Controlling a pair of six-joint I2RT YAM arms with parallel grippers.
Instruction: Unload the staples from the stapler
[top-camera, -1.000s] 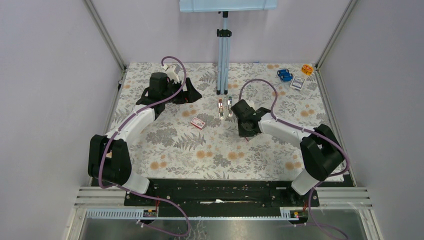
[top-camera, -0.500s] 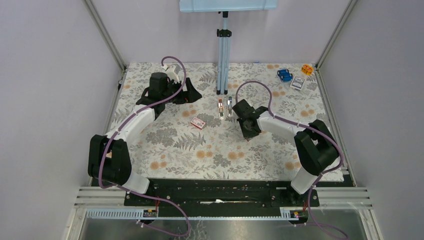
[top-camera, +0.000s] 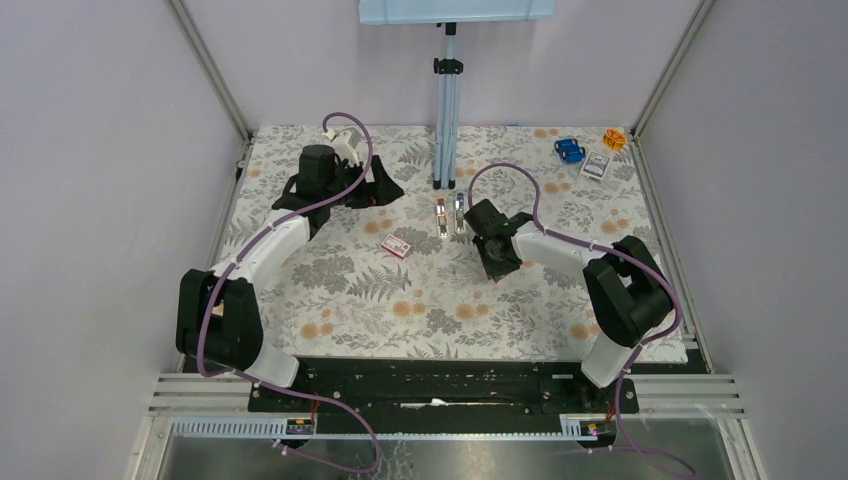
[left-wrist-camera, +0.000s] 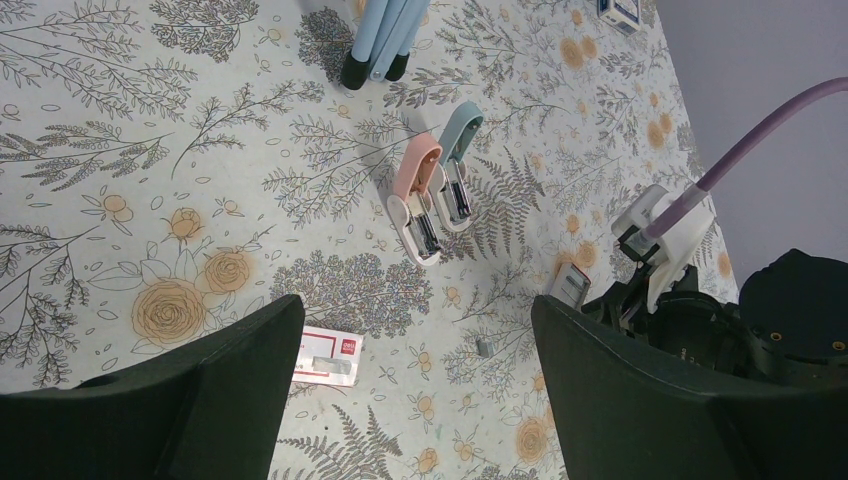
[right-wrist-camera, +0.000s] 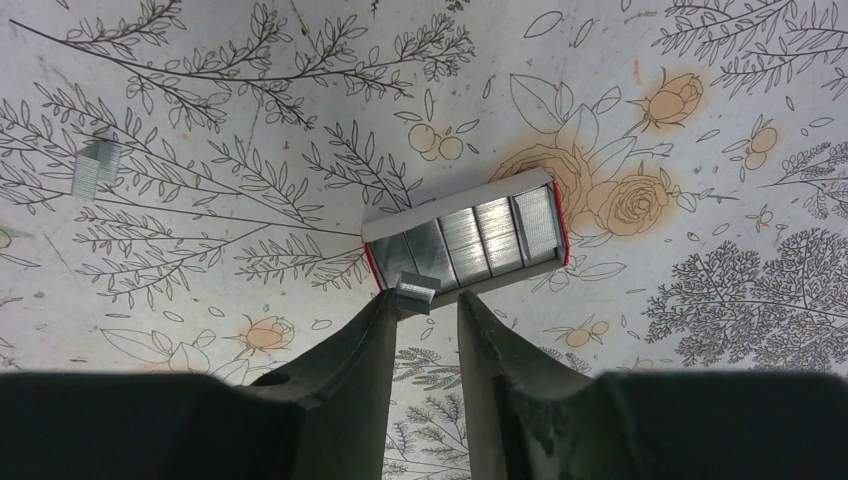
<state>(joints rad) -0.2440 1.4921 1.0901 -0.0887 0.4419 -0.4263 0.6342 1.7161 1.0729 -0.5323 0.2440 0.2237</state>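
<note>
Two mini staplers lie open side by side, a pink one (top-camera: 441, 216) (left-wrist-camera: 415, 196) and a blue-green one (top-camera: 459, 212) (left-wrist-camera: 456, 163). My right gripper (top-camera: 497, 264) (right-wrist-camera: 425, 300) hovers low over a small open red box (right-wrist-camera: 465, 240) filled with rows of staples. Its jaws stand a little apart. A tiny silvery staple strip (right-wrist-camera: 415, 290) sits at the tip of its left finger, over the box's near edge. A second loose staple strip (right-wrist-camera: 97, 166) (left-wrist-camera: 484, 346) lies on the cloth. My left gripper (top-camera: 386, 189) (left-wrist-camera: 420, 400) is wide open and empty, above the cloth left of the staplers.
A closed red-and-white box (top-camera: 396, 245) (left-wrist-camera: 325, 358) lies left of the staplers. A blue stand's post (top-camera: 446, 120) rises behind them. A blue toy (top-camera: 569, 150), an orange one (top-camera: 613, 138) and a small box (top-camera: 595, 167) sit at the far right corner.
My right gripper has moved slightly lower and turned a little. The left arm has not moved.
</note>
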